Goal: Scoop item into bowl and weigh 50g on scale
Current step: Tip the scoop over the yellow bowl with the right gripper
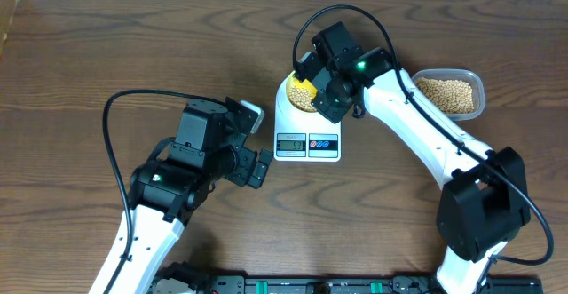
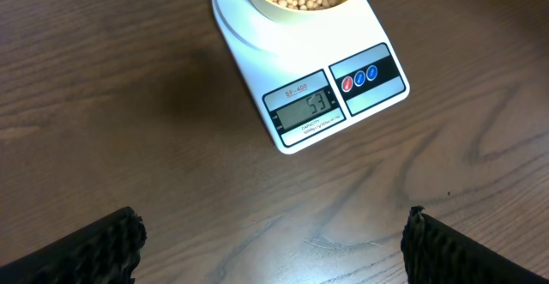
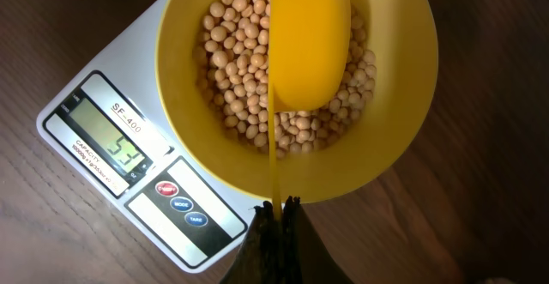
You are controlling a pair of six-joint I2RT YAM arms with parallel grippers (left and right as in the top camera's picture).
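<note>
Clamping the scoop [image 3: 309,44] by its handle, the right gripper [image 3: 279,208] holds it over the beans [image 3: 236,52] in the bowl [image 3: 403,52] on the scale [image 3: 86,112]; the left gripper [image 2: 273,226] gapes nearby.

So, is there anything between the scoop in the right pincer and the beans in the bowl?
Nothing visible. The scoop, held by the right pincer, hangs over the bowl, directly above the beans.

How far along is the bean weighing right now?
Done: beans are in the bowl on the scale, whose display reads 53. In hand: the right gripper is shut on the yellow scoop over the bowl; the left gripper is open, empty. Left: probably taking a few beans out to reach 50.
</note>
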